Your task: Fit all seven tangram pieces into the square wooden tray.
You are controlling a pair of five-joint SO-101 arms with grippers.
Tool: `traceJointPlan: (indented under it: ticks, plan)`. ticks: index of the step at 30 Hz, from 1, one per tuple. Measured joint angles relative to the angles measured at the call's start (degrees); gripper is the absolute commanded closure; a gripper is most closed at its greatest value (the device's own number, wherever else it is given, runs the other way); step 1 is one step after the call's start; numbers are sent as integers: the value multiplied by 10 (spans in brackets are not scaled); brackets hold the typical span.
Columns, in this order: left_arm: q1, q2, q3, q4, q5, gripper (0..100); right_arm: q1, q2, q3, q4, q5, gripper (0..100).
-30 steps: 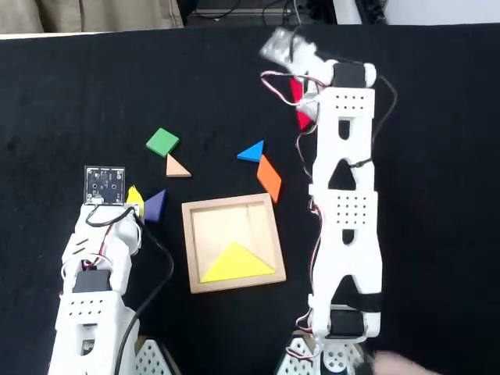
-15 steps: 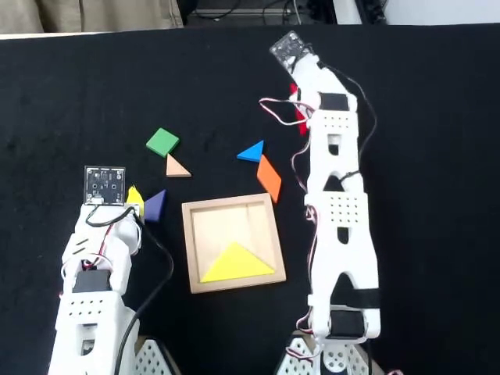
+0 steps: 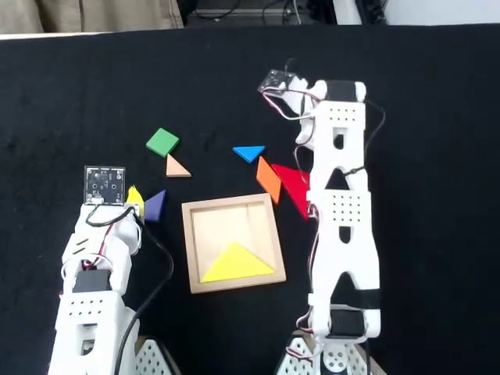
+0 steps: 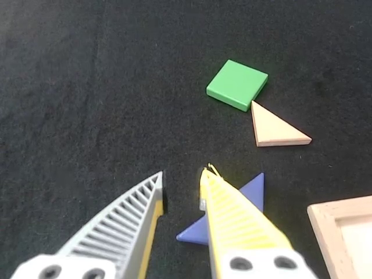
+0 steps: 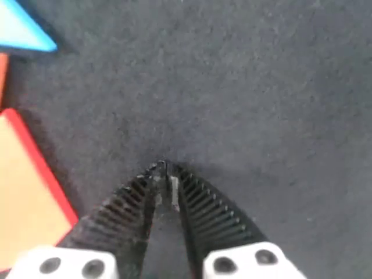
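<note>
Red triangle (image 3: 294,187) shifted from far side of table to just beside orange parallelogram (image 3: 268,179), near far right corner of wooden tray (image 3: 232,205). Right gripper (image 5: 164,174) drawn back, fingers closed on nothing. Blue triangle (image 3: 249,153) nudged left. Left gripper (image 4: 181,180) unmoved, fingers apart, beside purple triangle (image 4: 250,189).

Matt black cloth (image 3: 437,195) with a fine, fuzzy nap across the table; pale bare wood with faint grain for the tray (image 3: 190,250) and the tan triangle (image 4: 278,131). Smooth painted coats with a soft sheen on the green square (image 4: 237,85), the violet-blue triangle (image 4: 253,192), the red triangle (image 3: 294,184) and the yellow triangle (image 3: 237,263). Matt white plastic on the arm shells (image 3: 344,211), ribbed plastic in grey and yellow on the left gripper (image 4: 183,174) and in black on the right gripper (image 5: 165,171).
</note>
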Motion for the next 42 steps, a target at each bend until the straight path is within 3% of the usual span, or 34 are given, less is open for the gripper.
traceJointPlan:
  ticks: [7, 16, 20, 22, 27, 33, 42]
  plan:
    - [0, 0, 0, 0, 0, 884, 9, -201, 137, 0, -120, 988]
    - [0, 0, 0, 0, 0, 884, -34, -562, 556, -2, -183, 987]
    - [0, 0, 0, 0, 0, 884, -31, -656, 725, -34, -231, 982]
    - [0, 0, 0, 0, 0, 884, -33, -666, 804, -68, -245, 936]
    - [0, 0, 0, 0, 0, 884, -33, -665, 959, -171, -249, 688]
    - [0, 0, 0, 0, 0, 884, -61, -658, 975, -205, -178, 698]
    - [0, 0, 0, 0, 0, 884, -72, -586, 975, -246, -165, 701]
